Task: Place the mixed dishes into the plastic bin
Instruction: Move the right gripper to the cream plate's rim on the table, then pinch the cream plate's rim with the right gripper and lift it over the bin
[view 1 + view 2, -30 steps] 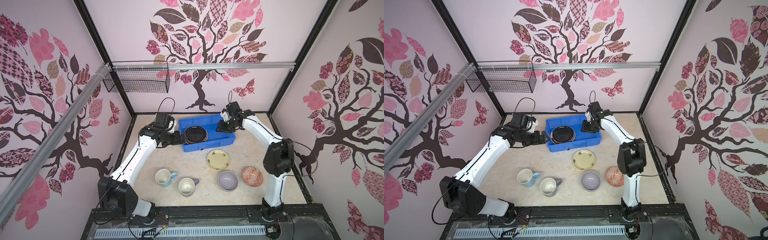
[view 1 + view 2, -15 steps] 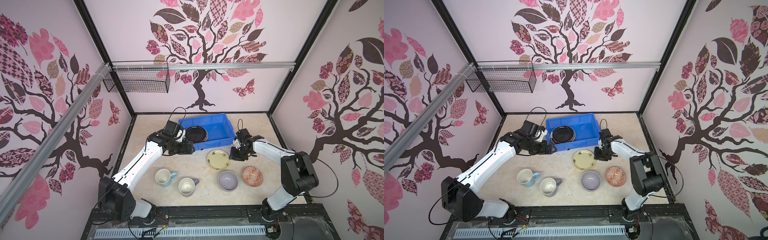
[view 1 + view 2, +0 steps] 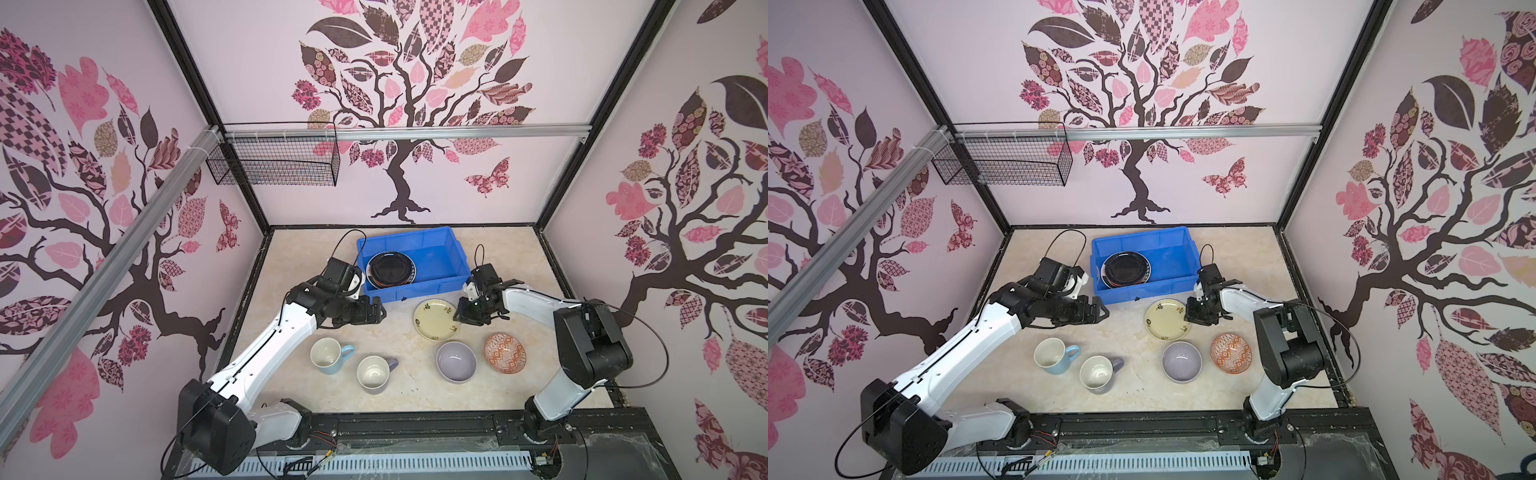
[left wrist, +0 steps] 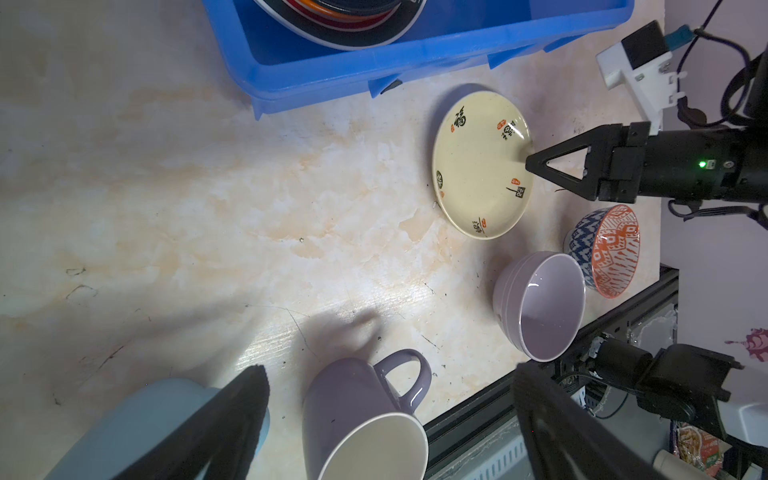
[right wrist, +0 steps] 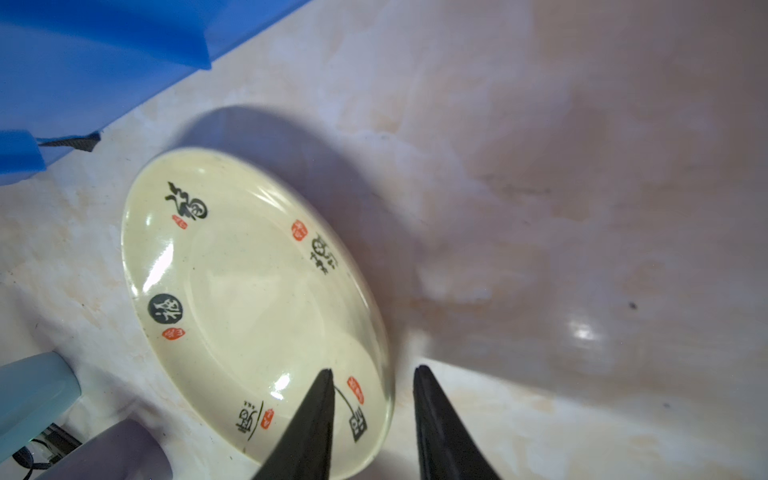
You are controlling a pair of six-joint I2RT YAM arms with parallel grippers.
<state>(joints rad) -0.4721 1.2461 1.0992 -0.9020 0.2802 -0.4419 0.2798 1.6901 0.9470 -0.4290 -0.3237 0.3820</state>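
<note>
Both top views: mounted high at the front, angled down over the whole tabletop, near-identical coverage. Wrist cams sit low, close in; both catch the cream plate and plastic bin edge.

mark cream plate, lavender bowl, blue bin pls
cream plate [image 3: 436, 319]: in a top view, middle of its face.
lavender bowl [image 3: 456, 360]: in a top view, inside bottom.
blue bin [image 3: 419, 287]: in a top view, near outer wall.
</note>
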